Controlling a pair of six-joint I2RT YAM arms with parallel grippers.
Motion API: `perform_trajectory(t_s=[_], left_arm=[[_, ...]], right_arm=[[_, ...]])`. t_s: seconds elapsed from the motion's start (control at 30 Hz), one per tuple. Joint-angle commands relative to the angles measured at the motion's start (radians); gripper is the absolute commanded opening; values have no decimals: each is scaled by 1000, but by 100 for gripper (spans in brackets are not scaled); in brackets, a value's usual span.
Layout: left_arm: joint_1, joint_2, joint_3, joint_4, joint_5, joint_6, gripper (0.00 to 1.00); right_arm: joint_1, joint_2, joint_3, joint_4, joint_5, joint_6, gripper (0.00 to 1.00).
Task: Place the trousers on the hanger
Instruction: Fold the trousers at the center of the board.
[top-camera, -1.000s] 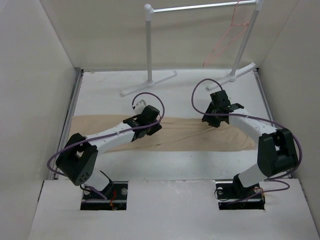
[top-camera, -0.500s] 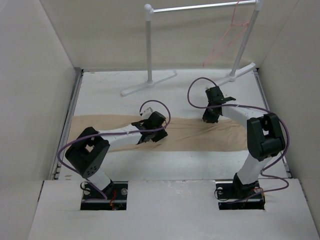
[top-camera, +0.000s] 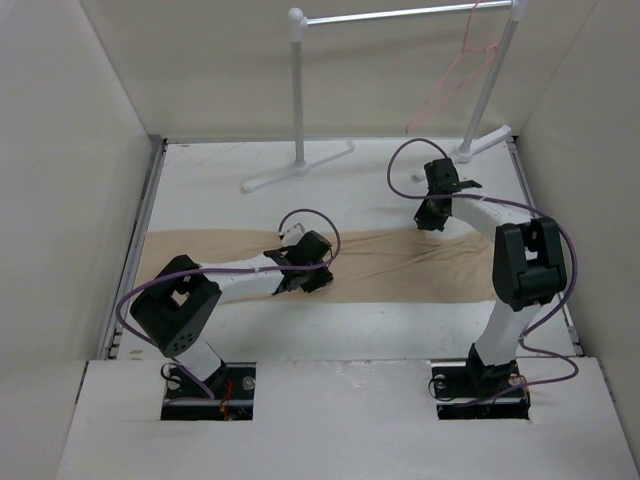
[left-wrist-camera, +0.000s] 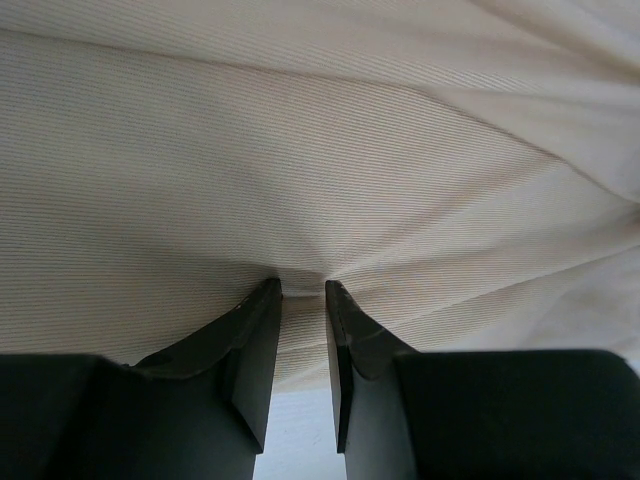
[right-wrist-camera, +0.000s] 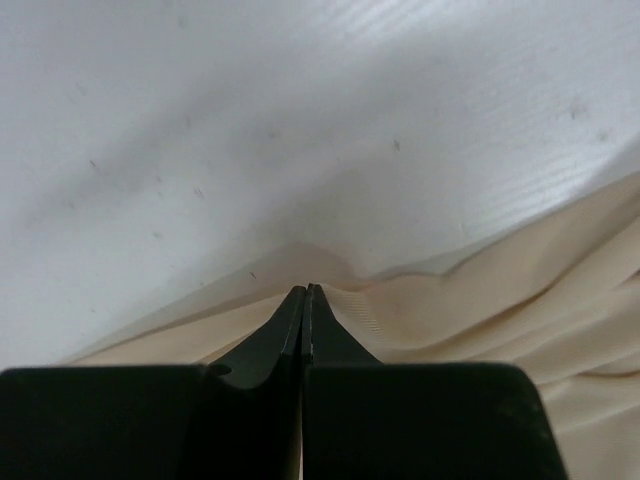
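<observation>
The tan trousers (top-camera: 400, 272) lie flat in a long strip across the table. My left gripper (top-camera: 312, 272) is low over their middle, near the front edge. In the left wrist view that gripper (left-wrist-camera: 303, 287) is slightly open on the trousers (left-wrist-camera: 300, 150), and the cloth puckers at the tips. My right gripper (top-camera: 428, 220) is at the far edge of the trousers. In the right wrist view it (right-wrist-camera: 307, 288) is fully shut, pinching the edge of the cloth (right-wrist-camera: 520, 300). The thin pink hanger (top-camera: 452, 85) hangs from the rack at the back right.
A white garment rack (top-camera: 400, 14) stands at the back, its two feet (top-camera: 297, 168) (top-camera: 482, 142) resting on the white table (top-camera: 220, 200). Tall white walls close in the left and right sides. Purple cables loop above both wrists.
My right gripper moved back to the far edge of the trousers and closed on it. My left arm moved down and a little toward the front, its gripper still slightly open.
</observation>
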Motion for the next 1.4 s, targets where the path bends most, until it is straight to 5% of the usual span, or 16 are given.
perform_trajectory(t_s=[0.0,0.1,0.33,0.57,0.7,0.83,0.9,1.0,1.17,1.37], left_arm=[[-15,-22,-26,-56,1,-9,23],[-15,-27,-26,-66,1,-9,23],[-12,-32,-19,-86,29,-9,25],[-17,-61,92,-144,84,5,30],[-46,-9,199,-145,80,54,34],[-87,71,294,-159,60,155,36],[-101,100,320,-159,38,204,36],[-103,145,346,-164,37,253,37],[-130,186,383,-156,40,330,37],[-153,211,412,-158,9,384,36]], right_arm=[[-16,43,74,13,3,23,0],[-29,82,106,18,5,36,1],[-33,80,146,21,-10,36,30],[-85,-117,32,21,-1,9,44],[-97,-238,-108,22,-11,27,41],[-76,-376,-249,18,-14,41,11],[-51,-429,-303,5,-17,30,9],[-39,-472,-373,-7,6,26,16],[-37,-539,-467,-8,37,55,46],[-95,-460,-420,53,43,43,44]])
